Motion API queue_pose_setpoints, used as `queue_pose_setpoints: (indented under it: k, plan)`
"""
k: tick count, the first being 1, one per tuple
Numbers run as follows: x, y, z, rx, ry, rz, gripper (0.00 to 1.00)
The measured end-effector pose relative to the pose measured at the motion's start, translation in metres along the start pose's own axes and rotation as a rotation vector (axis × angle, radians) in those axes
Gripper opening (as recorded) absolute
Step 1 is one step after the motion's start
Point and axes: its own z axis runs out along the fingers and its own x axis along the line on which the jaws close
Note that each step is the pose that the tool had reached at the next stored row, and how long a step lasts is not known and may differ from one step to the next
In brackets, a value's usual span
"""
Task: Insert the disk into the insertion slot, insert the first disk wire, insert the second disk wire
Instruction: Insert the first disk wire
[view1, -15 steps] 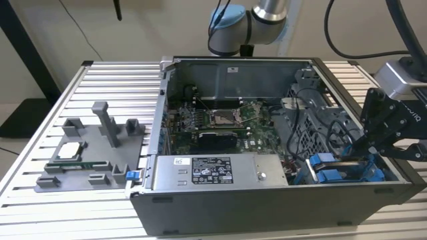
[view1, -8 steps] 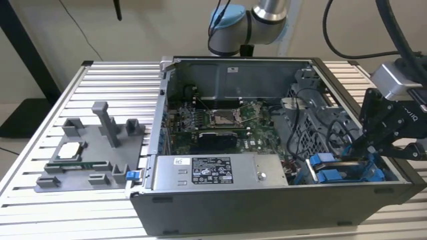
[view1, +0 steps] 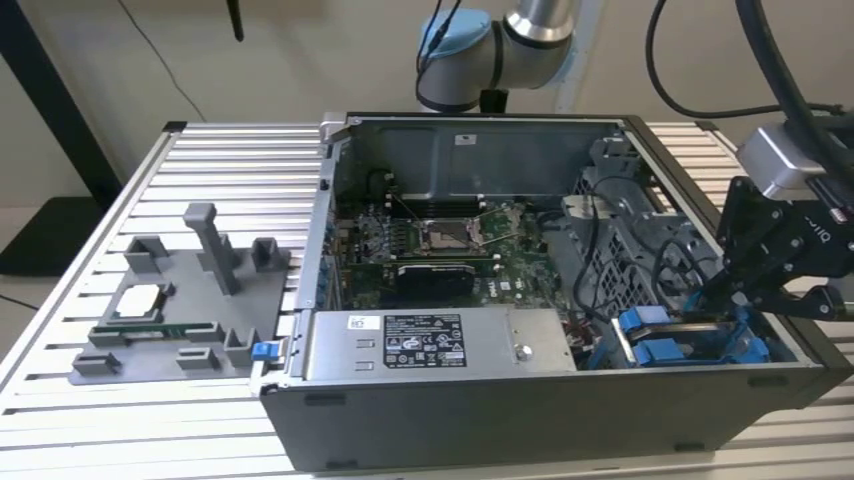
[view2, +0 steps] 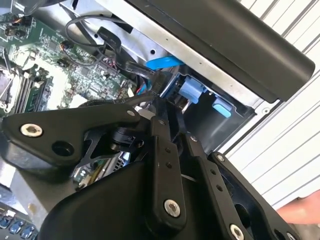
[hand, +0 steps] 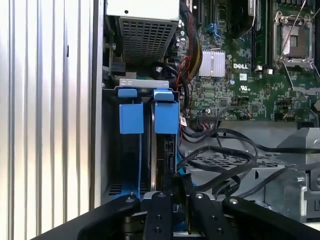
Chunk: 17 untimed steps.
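your black linkage gripper (hand: 176, 182) hangs over the drive-bay corner of the open case, its fingers (hand: 160, 212) drawn narrow, almost together. something dark sits at the tips. i judge it to be a wire plug, but you cannot confirm that, because the linkage hides the tips in both wrist views.

just beyond them the disk in its bright blue plastic caddy (hand: 166, 117) already stands in the grey sheet-metal insertion slot (hand: 114, 170), beside the other blue-fronted caddy (hand: 131, 117). its silver edge shows brightly, but its sockets are lost in shadow.

the main risk is a plug brought down tilted or off the socket: it would bind or bend, and you have no clear sight of that socket. the loose black cables (hand: 225, 150) lie just beside the fingers and could snag on them, tugging at the headers of the green motherboard (hand: 240, 75).

farther out, the slatted aluminium desk (view1: 214, 170) carries the case.
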Motion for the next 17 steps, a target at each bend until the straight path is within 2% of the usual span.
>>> queue_pose_setpoints:
  k: [6, 17]
  plan:
    - [0.0002, 0.0003, 0.0008, 0.0087, -0.0046, 0.059, 0.0]
    - [0.0027, 0.0025, 0.001, 0.0115, -0.006, 0.077, 0.0]
